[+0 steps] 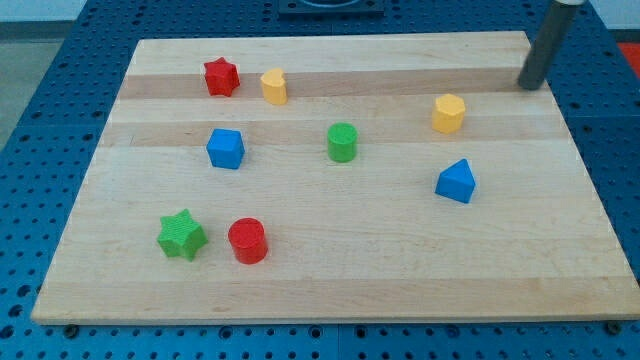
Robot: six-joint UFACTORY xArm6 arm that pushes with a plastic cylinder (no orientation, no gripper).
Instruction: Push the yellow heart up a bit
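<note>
Camera view: rod's upper part cut off; my tip (530, 86), no claw, sits far right of the yellow heart (274, 87)

yellow heart (274, 86), red star (221, 77), pale wooden board (400, 270).

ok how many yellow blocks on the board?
2. The yellow heart sits near the view's top left, just right of the red star. The yellow hexagon is at upper right, below-left of my tip. Nothing looks hidden.
</note>
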